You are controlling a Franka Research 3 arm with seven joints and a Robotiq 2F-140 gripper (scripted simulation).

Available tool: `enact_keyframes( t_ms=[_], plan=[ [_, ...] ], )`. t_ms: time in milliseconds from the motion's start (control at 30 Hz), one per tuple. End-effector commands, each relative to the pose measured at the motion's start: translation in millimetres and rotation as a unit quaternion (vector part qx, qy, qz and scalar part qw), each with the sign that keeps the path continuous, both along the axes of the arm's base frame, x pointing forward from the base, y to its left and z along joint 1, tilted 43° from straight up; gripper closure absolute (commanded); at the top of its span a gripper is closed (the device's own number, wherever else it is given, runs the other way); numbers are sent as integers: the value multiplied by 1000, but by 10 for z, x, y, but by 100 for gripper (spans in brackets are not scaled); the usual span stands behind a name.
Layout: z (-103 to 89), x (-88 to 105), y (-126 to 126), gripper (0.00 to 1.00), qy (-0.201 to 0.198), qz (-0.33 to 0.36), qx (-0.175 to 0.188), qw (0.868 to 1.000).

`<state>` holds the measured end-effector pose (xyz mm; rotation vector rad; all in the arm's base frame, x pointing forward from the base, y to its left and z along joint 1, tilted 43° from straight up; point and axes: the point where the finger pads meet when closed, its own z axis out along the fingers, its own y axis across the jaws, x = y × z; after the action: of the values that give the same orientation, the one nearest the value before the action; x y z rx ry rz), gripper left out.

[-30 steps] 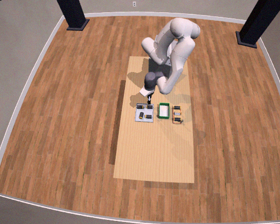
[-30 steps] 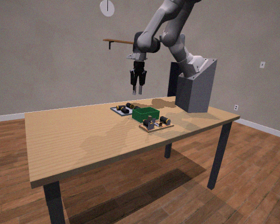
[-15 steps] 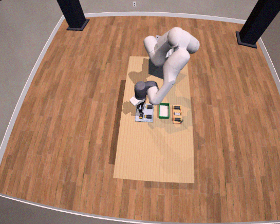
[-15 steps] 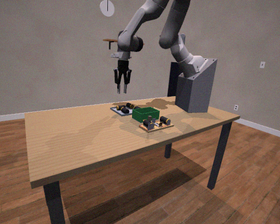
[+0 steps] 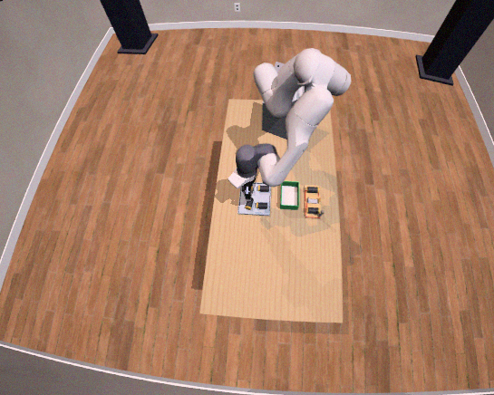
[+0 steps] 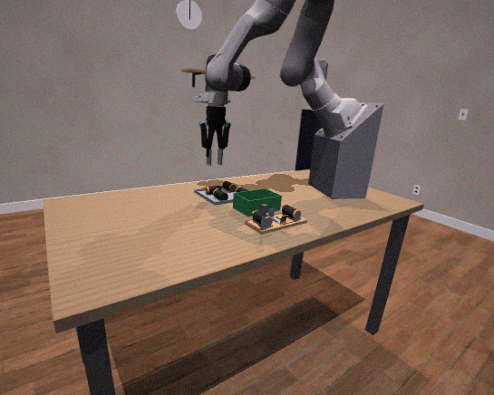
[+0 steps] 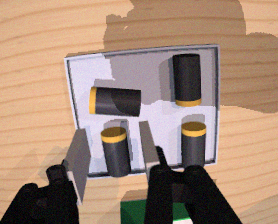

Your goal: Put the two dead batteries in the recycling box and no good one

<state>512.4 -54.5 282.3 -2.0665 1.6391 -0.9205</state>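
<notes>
Nearest in the exterior view, spreads out as a wooden worktop. Above its near side, carries an orange-edged battery holder, with one black battery at the end nearer the arm's base and another black battery at the opposite end. Cannot tell whether lit, as to the bulb.

Just beyond, stands upright as a green recycling box, showing a bare white bottom from the top.

Farther across, lies flat as a shallow tray, holding four black batteries with yellow bands. In the wrist view, includes a lower-left battery, a lower-right battery, an upper-right battery and a crosswise upper-left battery. Cannot tell from looks which are dead.

Over the tray, hangs pointing down as the end effector, fingers partly apart with nothing clamped. In the wrist view, frames the lower-left battery between them, well above it.

Behind, rises from a gray pedestal as the white arm. On the far wall, holds a wooden shelf.
</notes>
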Motion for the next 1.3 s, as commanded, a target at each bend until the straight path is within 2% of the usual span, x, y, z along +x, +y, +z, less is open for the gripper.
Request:
enact_keyframes(
  t_ms=[0,133,200,267,333,500,633,700,767,833,967,1267],
  plan=[
    [11,6,5,71,9,55,-51,997],
    [11,6,5,71,22,132,-122,983],
    [11,6,5,71,30,179,-165,969],
    [11,6,5,71,38,228,-210,950],
    [11,6,5,71,38,228,-210,950],
    [11,6,5,71,57,342,-316,883],
    [11,6,5,71,69,409,-378,828],
    [11,6,5,71,72,432,-399,806],
    [11,6,5,71,75,447,-413,790],
    [11,6,5,71,77,456,-421,780],
    [11,6,5,71,77,460,-425,776],
    [-3,19,2,71,77,460,-425,775]
  ],
)
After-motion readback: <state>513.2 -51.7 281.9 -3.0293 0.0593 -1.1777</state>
